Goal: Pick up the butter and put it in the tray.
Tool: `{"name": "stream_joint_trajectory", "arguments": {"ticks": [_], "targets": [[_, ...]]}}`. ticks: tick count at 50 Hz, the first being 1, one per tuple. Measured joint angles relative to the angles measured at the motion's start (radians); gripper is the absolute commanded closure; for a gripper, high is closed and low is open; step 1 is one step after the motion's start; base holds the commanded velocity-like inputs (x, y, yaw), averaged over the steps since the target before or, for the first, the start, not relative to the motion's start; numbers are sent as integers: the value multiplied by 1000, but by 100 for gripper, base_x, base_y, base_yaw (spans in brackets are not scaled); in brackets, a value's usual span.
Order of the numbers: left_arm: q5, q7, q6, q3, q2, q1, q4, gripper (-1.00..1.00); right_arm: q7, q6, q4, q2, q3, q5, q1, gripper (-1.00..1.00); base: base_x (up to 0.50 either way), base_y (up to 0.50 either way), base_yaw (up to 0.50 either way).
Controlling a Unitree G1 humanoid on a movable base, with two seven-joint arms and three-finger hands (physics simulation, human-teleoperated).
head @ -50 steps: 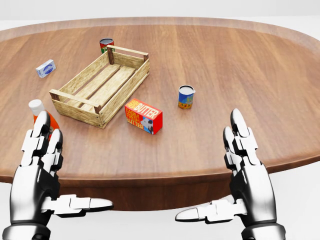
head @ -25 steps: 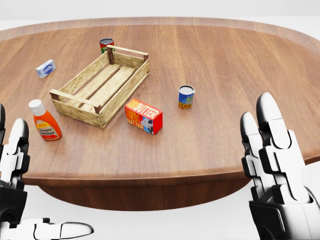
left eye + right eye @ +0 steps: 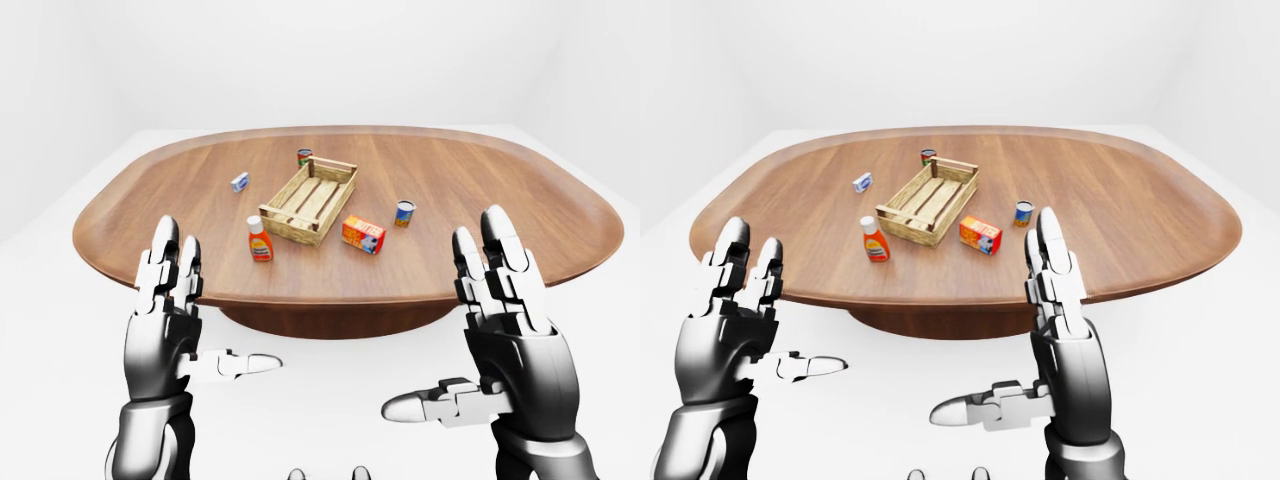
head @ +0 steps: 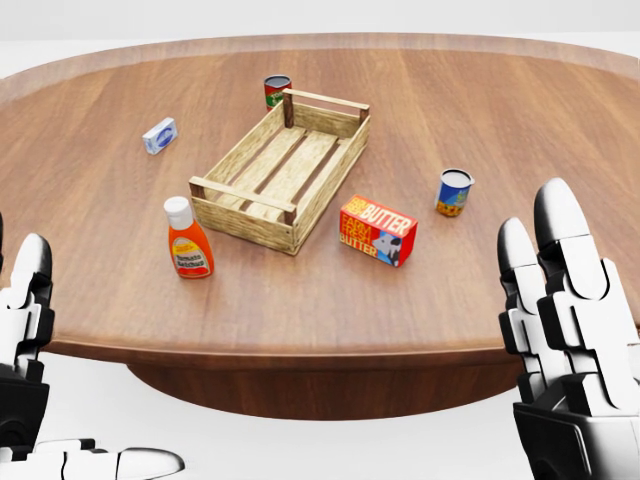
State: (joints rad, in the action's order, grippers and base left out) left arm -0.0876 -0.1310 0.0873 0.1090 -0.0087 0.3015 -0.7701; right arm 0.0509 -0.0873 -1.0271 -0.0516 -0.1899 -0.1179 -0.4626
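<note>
Two empty hands, left hand (image 3: 165,330) and right hand (image 3: 510,340) spread open, butter (image 4: 378,230) beside tray (image 4: 283,170), apparently apart.

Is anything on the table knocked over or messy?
Nothing stands out. The ketchup bottle and both cans stand upright, the butter box rests flat beside the empty wooden tray, and nothing looks spilled. Both hands hover open, short of the table.

Both hands are raised, palms facing each other, holding nothing. The left hand (image 3: 165,325) has its 2 fingers pointing up and its thumb stretched toward the right. The right hand (image 3: 510,340) mirrors it, fingers upright, thumb reaching left. Both forearms rise from the bottom edge.
</note>
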Motion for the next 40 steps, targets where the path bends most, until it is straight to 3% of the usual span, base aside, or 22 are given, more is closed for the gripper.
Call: {"name": "stream_joint_trajectory", "arguments": {"ticks": [18,29,40], "targets": [[-3,0,0,4,2,-6,5,-100,-6,0,9,7,3,6,6,-100,0,46,0],[-3,0,0,3,2,-5,3,-100,-11,0,2,10,7,30,6,-100,2,0,0],[-2,-1,0,1,2,-2,4,-100,-7,0,-10,6,6,58,-7,-100,42,0,0]]}}
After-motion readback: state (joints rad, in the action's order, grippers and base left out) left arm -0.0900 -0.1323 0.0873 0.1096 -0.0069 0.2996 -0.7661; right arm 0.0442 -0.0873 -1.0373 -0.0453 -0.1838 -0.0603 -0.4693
